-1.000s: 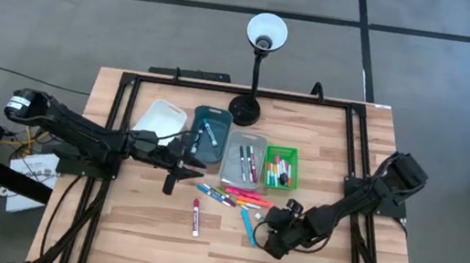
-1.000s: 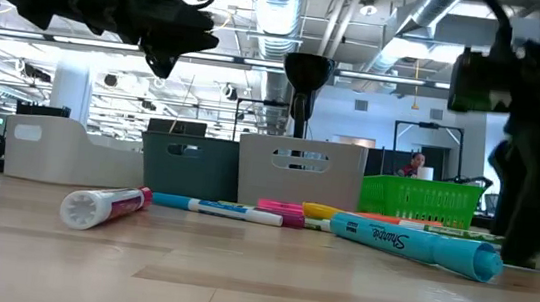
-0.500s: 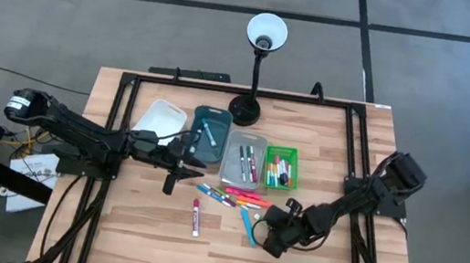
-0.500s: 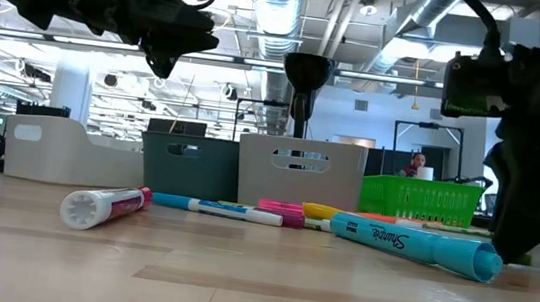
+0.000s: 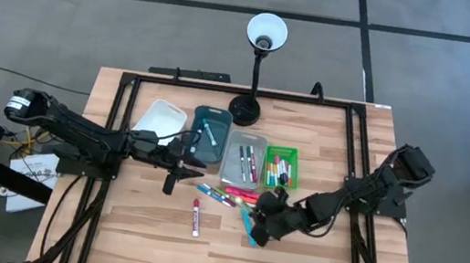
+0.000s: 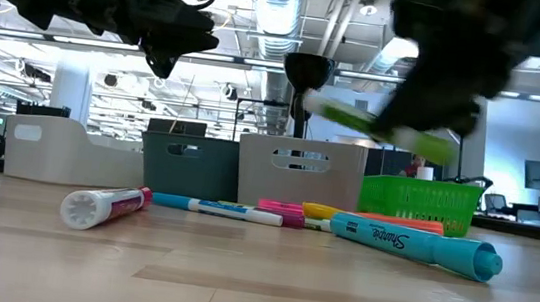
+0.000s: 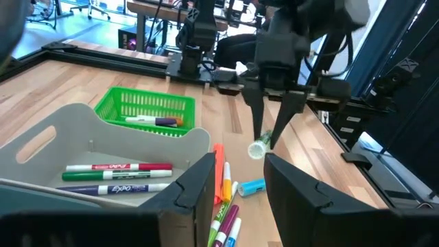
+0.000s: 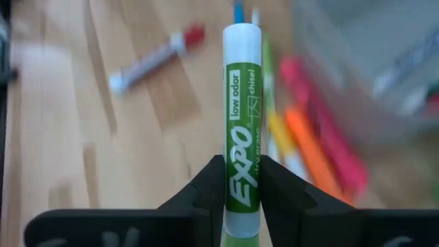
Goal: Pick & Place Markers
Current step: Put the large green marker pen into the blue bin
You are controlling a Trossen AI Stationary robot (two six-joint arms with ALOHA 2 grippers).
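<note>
Four trays stand in a row at the table's [image 5: 309, 262] middle: a white one [image 5: 160, 118], a dark one [image 5: 210, 134], a grey one [image 5: 244, 159] and a green basket [image 5: 281, 167]. The grey tray holds three markers, and the basket several, too crowded to count. Roughly eight loose markers [image 5: 231, 195] lie just below the trays, with a red-capped marker [image 5: 196, 217] apart at their 8 o'clock and a blue highlighter [image 6: 411, 245] nearest the front. The boards toward the front edge at 6 o'clock lie open, as does the right side at 3 o'clock. The left gripper [image 5: 181, 163] hangs above the dark tray's lower corner, jaws apart. The right gripper [image 5: 260, 225] is clamped on a green Expo marker [image 8: 241, 130]; a second ago it sat low at the table, and now it has risen and moved toward 9 o'clock, over the loose pile, carrying the marker in the air.
</note>
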